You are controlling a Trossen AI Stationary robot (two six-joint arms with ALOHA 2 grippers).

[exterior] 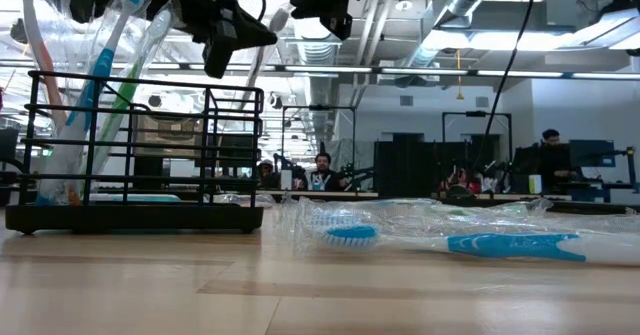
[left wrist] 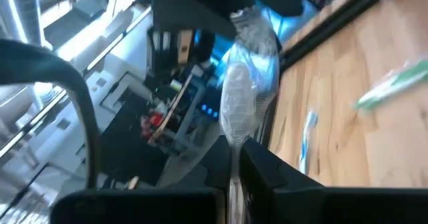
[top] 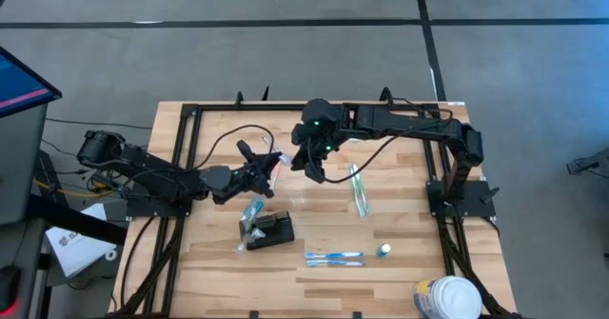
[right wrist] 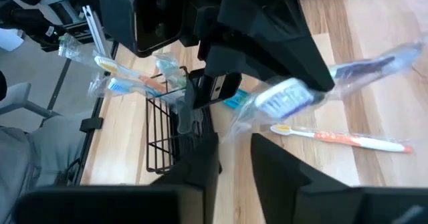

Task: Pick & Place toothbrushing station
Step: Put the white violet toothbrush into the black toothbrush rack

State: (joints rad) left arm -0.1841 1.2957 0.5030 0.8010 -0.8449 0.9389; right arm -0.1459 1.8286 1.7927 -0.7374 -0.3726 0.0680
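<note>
High view: the left gripper point(top: 271, 163) hangs above the middle of the table point(top: 400, 281), fingers clamped tight on a plastic-wrapped toothbrush point(top: 278, 159). In the left wrist view that wrapped brush point(left wrist: 246, 97) rises straight out from between the closed fingers point(left wrist: 267, 177). The right gripper point(top: 303, 159) sits just beside it, meeting at the same brush; in the right wrist view its fingers point(right wrist: 200, 164) stand a little apart with the wrapped brush head point(right wrist: 284, 98) beyond them, and whether they touch it I cannot tell. The toothbrushing station point(top: 268, 230) rests on the wood below both grippers: a small black wire-sided rack, upright, with wrapped brushes point(exterior: 95, 75) standing in one end.
</note>
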